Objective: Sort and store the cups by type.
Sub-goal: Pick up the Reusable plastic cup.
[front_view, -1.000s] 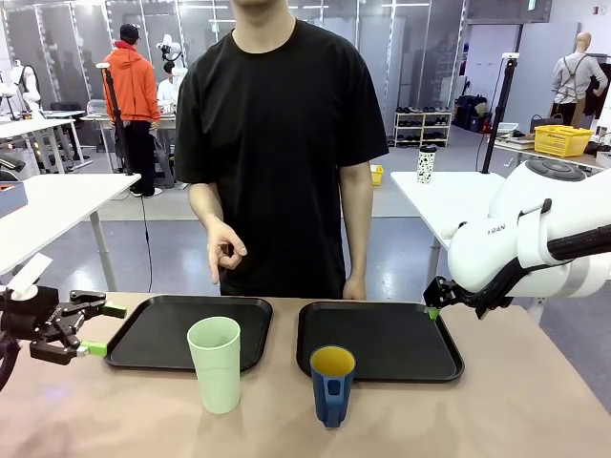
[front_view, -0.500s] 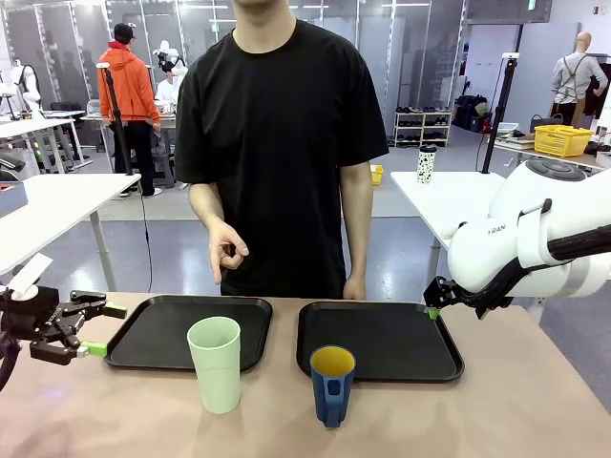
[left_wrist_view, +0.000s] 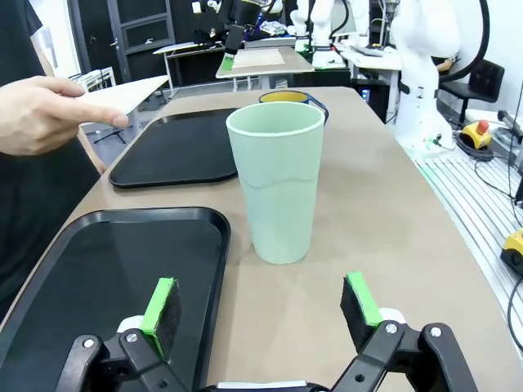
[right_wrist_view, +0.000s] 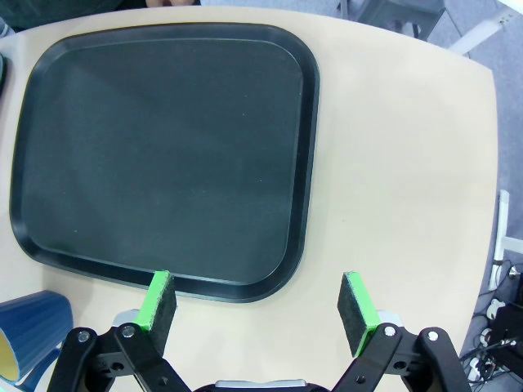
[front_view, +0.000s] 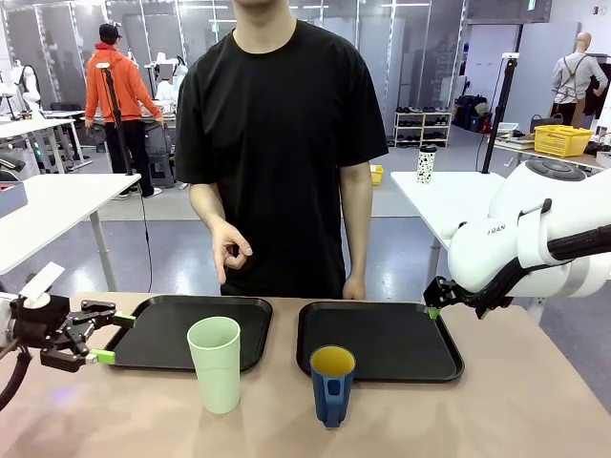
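Your left gripper (front_view: 114,339): fingers spread wide, holding nothing, just beside the left tray's (front_view: 153,334) outer edge. Your right gripper (right_wrist_view: 257,300): fingers likewise apart and empty, over an edge of the right tray (front_view: 382,334). Pale green tumbler (front_view: 215,364): upright on the surface, in front of the left tray. Dark blue mug (front_view: 332,385): upright in front of the right tray, handle toward the robot's side.

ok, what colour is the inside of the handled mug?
Yellow inside; the mug is dark blue outside. The front view shows it best.
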Tool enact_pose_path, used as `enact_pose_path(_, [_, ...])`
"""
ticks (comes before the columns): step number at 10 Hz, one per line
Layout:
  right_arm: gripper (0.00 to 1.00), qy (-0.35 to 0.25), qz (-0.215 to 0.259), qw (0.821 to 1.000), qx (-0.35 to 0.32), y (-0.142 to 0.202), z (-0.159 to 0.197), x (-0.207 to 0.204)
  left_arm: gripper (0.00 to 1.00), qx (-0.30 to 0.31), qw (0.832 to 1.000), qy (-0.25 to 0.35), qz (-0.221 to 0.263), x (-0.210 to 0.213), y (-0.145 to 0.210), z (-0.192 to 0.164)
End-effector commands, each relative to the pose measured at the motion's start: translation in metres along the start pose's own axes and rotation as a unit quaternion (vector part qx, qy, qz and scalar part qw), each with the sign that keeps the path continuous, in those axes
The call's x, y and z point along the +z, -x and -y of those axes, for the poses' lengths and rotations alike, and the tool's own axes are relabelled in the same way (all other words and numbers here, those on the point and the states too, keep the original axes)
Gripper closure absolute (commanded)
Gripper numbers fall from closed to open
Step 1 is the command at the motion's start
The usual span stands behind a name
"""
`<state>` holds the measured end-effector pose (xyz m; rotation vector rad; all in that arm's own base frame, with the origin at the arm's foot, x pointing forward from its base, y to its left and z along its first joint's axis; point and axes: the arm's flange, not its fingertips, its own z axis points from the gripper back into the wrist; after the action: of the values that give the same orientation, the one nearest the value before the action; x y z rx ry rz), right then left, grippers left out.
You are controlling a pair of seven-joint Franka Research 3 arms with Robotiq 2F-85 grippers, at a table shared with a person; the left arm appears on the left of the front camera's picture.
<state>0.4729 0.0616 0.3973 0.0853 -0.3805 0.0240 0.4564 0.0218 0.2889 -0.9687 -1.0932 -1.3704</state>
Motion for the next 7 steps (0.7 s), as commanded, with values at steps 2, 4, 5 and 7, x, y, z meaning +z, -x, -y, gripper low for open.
enact_pose_path(2, [0.0,-0.001,0.0,1.0,-0.001,0.001,0.0,-0.001,0.0,0.013,1.0,0.015,0.018,-0.016,0.006,-0.016])
enact_pose_path(4, [0.0,-0.001,0.0,1.0,-0.001,0.001,0.0,-0.001,0.0,0.026,0.999,0.03,0.019,-0.031,0.016,-0.02])
enact_pose_path(5, [0.0,-0.001,0.0,1.0,-0.001,0.001,0.0,-0.001,0.0,0.026,0.999,0.038,0.027,-0.041,0.021,-0.024])
enact_pose_path(7, [0.0,-0.001,0.0,1.0,-0.001,0.001,0.0,-0.001,0.0,0.025,0.999,0.039,0.028,-0.054,0.026,-0.028])
